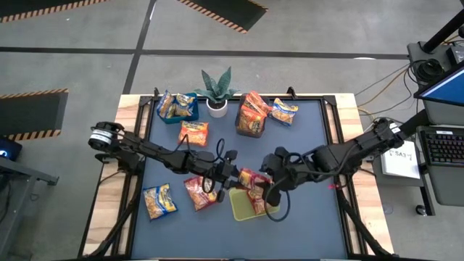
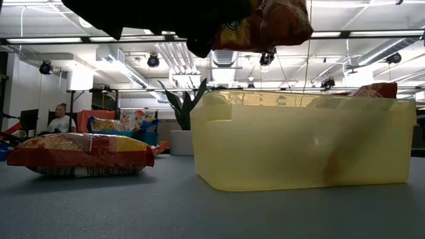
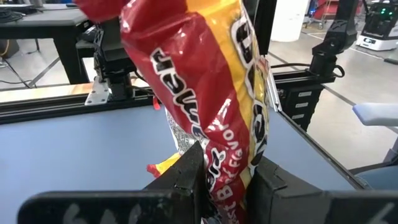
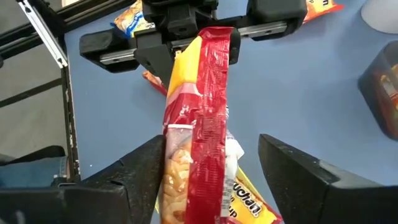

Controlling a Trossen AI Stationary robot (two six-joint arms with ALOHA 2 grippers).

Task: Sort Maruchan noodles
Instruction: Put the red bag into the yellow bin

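A red and yellow noodle packet hangs in the air near the middle of the table, just over the yellow-green bin, which sits at about six o'clock on the blue mat. The left gripper pinches the packet's end, fingers closed tight on the wrapper. The right gripper faces it from three o'clock, its fingers spread wide on either side of the packet's other end without visibly pressing it; I cannot tell whether they touch.

This looks like a handover or a shared drop over the yellow-green bin. Next, either the right fingers must close on the wrapper before the left lets go, or the left must simply release over the bin.

Outward: a red packet lies just at nine o'clock of the bin, a yellow and blue packet farther that way, and an orange packet toward eleven. The blue bin, a potted plant and a dark clear bin stand along twelve o'clock, with another packet beside the last.
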